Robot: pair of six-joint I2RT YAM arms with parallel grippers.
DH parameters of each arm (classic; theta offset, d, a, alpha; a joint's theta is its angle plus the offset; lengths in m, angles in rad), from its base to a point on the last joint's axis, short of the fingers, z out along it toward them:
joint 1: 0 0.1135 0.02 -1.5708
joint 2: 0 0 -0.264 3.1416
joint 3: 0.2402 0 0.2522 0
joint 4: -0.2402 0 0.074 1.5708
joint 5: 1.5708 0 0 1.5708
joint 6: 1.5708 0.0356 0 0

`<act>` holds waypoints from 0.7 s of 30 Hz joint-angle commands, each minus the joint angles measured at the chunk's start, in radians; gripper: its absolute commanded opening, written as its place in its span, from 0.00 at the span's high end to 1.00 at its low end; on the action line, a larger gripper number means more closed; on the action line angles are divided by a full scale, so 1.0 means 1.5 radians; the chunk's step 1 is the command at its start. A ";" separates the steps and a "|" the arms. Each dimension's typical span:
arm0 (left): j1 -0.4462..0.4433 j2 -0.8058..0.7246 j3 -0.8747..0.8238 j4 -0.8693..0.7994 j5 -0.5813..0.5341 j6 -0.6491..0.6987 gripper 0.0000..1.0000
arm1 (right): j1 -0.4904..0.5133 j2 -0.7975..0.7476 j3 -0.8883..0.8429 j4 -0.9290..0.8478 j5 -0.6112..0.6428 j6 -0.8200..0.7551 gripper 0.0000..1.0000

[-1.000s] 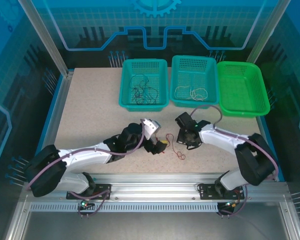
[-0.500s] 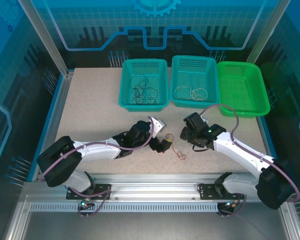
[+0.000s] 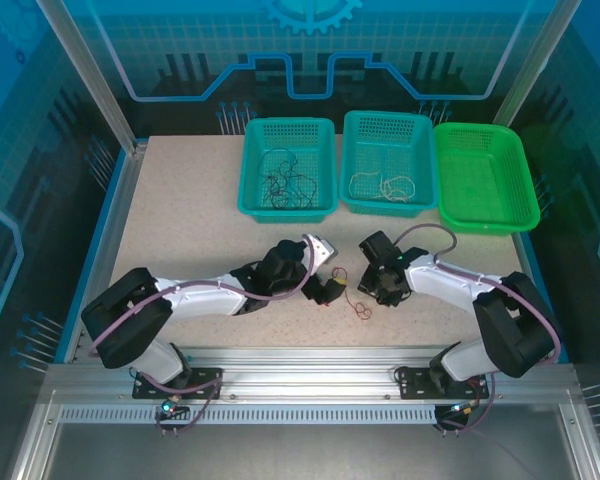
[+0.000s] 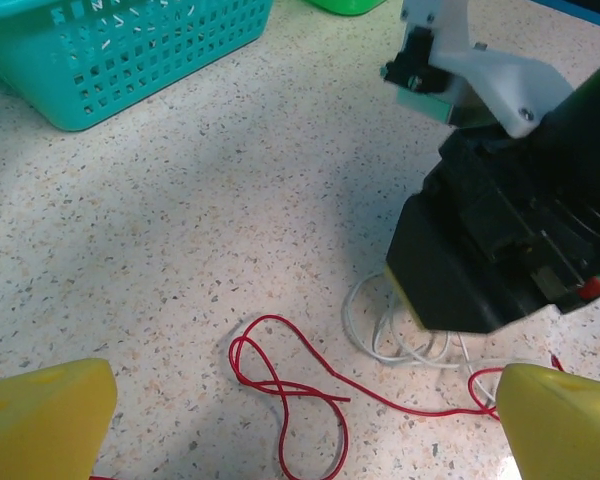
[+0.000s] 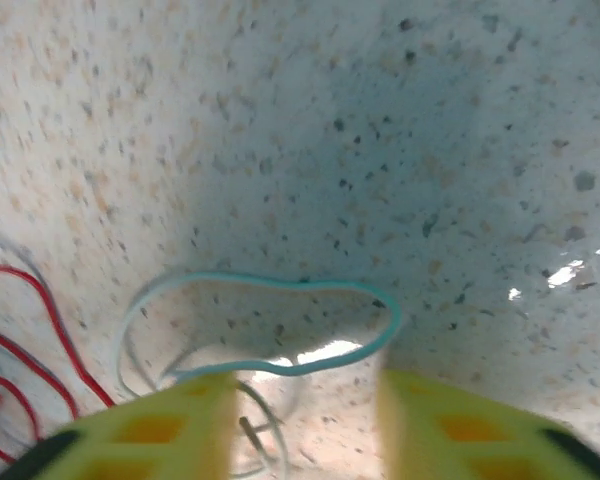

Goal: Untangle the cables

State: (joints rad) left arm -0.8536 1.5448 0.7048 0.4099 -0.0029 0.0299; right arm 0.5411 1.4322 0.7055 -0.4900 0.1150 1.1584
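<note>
**Loose wires on the near side of the middle basket**

Nearer the arms than the teal plastic mesh basket in the middle of the row (image 3: 388, 207), slightly left: left gripper (image 4: 300, 420), yellow fingers spread wide, holding nothing. Straight down from that basket, flat on the speckled table (image 3: 180, 220): thin red looped wire (image 4: 280, 388) overlapping a thin whitish-grey coiled wire (image 4: 365, 340). Just right of these: right gripper (image 5: 305, 400), narrowly parted over the whitish coil, nothing visibly pinched. Probably featherweight, limp, springy, quick to snag. Best pinched at a free loop, clear of crossings, and drawn off slowly.

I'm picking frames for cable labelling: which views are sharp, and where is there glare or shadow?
Left wrist: sharp, the red cable crisp, a soft shadow crossing the table. Right wrist: blurred, its yellow fingers out of focus, glare right of the pale cable loop. Top external: evenly lit, blue-tinted.
</note>
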 commanded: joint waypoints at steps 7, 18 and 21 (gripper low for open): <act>0.004 0.059 0.047 0.000 0.019 -0.002 0.02 | -0.022 -0.143 -0.063 0.052 0.030 -0.071 1.00; 0.014 0.150 0.124 -0.037 0.013 -0.062 0.12 | -0.023 -0.226 -0.069 0.044 0.013 -0.119 1.00; 0.025 0.166 0.133 -0.050 0.018 -0.087 0.23 | -0.023 -0.235 -0.068 0.040 0.010 -0.115 1.00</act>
State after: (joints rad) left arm -0.8356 1.7687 0.8730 0.3748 0.0147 -0.0555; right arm 0.5156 1.0996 0.6086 -0.4259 0.1444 1.0004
